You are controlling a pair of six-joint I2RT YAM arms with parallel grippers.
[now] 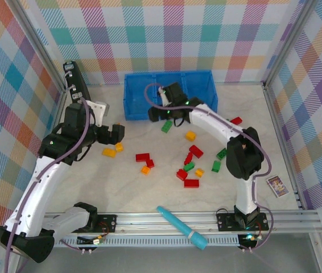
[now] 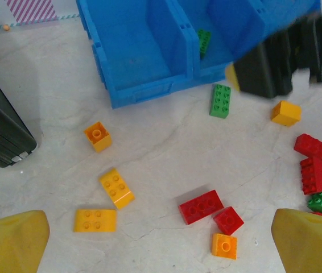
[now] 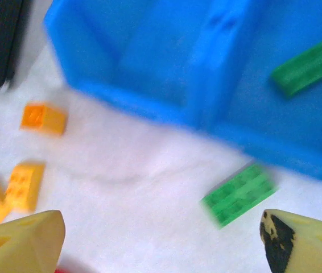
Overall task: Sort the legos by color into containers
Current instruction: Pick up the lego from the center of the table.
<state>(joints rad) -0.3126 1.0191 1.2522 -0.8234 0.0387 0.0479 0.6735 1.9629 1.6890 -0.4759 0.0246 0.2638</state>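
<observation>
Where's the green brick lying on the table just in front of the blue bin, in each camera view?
Top external: green brick at upper centre, just in front of the blue bin.
Left wrist: upper right of centre, by the bin's front wall.
Right wrist: lower right, blurred, below that wall.
Shared landmark: the blue bin.

top external: high above and behind the arm bases, facing down and forward; far off, so the whole table fits.
left wrist: looks down past the left gripper, its yellow tips in the lower corners; middle distance; the blue bin lies ahead.
right wrist: low and near, blurred; looks past the right gripper, bin wall just ahead.
shared: all three views hold the bin's near wall and the green brick just before it.
</observation>
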